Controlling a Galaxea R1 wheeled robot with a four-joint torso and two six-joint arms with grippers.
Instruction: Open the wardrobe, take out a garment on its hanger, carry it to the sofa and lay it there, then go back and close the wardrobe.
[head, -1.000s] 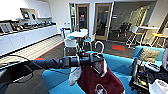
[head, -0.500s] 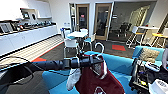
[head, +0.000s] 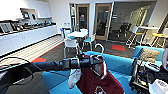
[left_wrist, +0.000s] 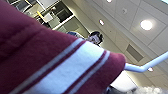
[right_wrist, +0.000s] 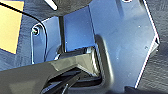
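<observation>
My left arm reaches in from the left over the blue sofa (head: 120, 65). Its gripper (head: 98, 61) is shut on the neck of the white hanger (head: 100, 47), whose hook stands up above the arm. The dark red garment (head: 96, 81) hangs below it above the sofa seat, a white sleeve (head: 74, 77) drooping at its left. In the left wrist view the garment's striped red-and-white band (left_wrist: 62, 67) is very close, with a white hanger arm (left_wrist: 147, 65) beside it. The right wrist view gives the robot's own plate (right_wrist: 120, 37) over dark floor.
White chairs (head: 71, 44) and a small table (head: 78, 34) stand beyond the sofa. A long white counter (head: 27, 36) runs along the left wall. A patterned cushion (head: 149, 55) lies on the sofa's right part. A person's head (left_wrist: 95, 38) shows under the ceiling.
The left arm has hardly moved, with the jacket still hanging from it. The room behind has hardly shifted.
</observation>
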